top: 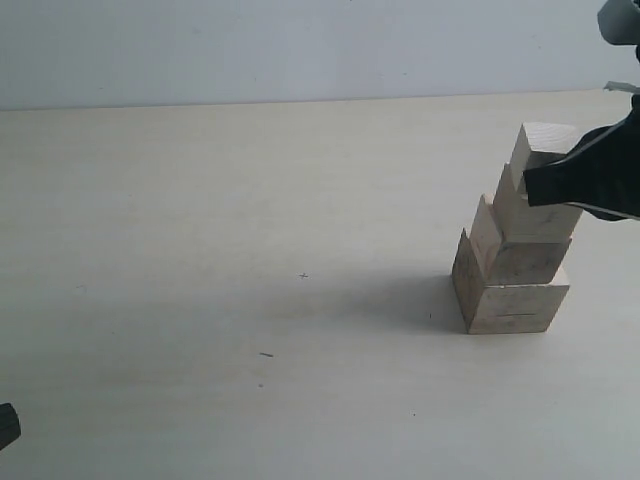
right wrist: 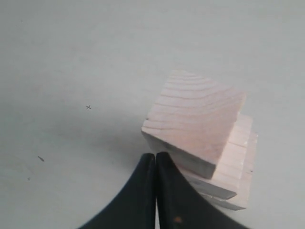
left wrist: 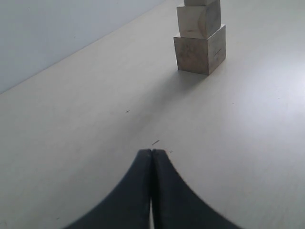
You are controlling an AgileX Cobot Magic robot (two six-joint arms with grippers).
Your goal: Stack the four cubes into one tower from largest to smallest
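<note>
- The black left gripper (left wrist: 151, 152) is well above the pale table top (top: 250, 300), well apart from the tower. Its two fingers are pressed together along their whole length and nothing is between them.
- Between the left gripper and the tower, the table carries a short dark mark (top: 266, 354) and, nearer to the tower, a small cross mark (top: 303, 275).
- The tower (top: 512, 240) stands upright on the table. It is made of four cubes of pale unpainted wood with visible grain, one on another.
- The largest cube (top: 510, 298) is the base of the tower and lies flat on the table. Two middle cubes sit on it, and the smallest cube (top: 545, 145) is on the top. The edges make small steps.
- The black right gripper (right wrist: 156, 156) is at the upper part of the tower, just beside the smallest cube at its lower edge. Its fingers meet with no gap and hold nothing. Whether the tips touch the wood cannot be told.
- Behind the tower, a plain pale grey wall (top: 300, 50) closes the table.
</note>
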